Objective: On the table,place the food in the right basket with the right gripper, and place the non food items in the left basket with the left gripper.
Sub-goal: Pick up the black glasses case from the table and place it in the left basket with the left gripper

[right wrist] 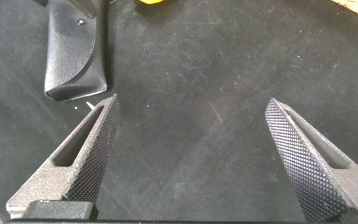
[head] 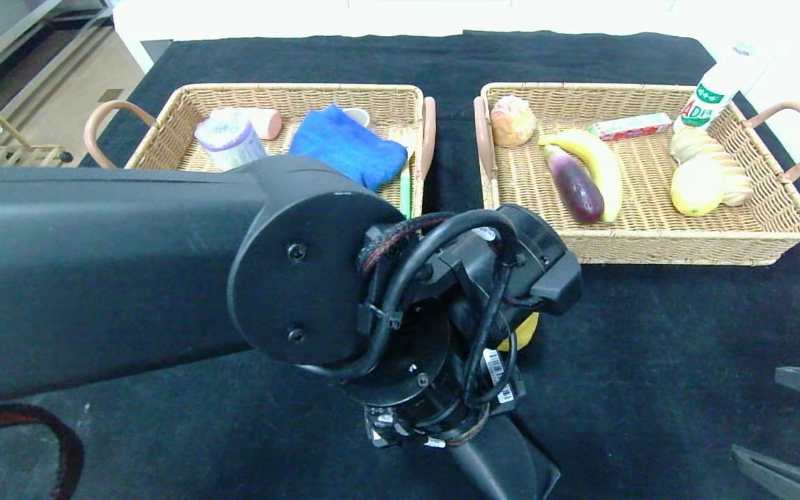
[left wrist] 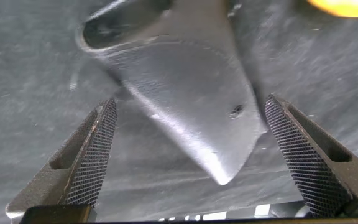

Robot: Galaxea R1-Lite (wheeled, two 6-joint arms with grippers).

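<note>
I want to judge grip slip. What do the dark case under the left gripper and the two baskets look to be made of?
Dark case: probably leather or leatherette, smooth with a dull sheen and a small stud. Left basket and right basket: woven wicker or rattan, matte tan, visible weave; handles look smooth, material unclear.

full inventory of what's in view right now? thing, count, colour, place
left basket: 1, wicker, table's left
tissue roll: 1, white-lilac, left basket
pink tube: 1, pink, left basket
blue cloth: 1, blue, left basket
right basket: 1, wicker, table's right
bun: 1, tan, right basket
banana: 1, yellow, right basket
eggplant: 1, purple, right basket
bottle: 1, white-green, right basket's far corner
black case: 1, black, table, under the left gripper
left gripper: open, over the case
right gripper: open, over bare cloth
</note>
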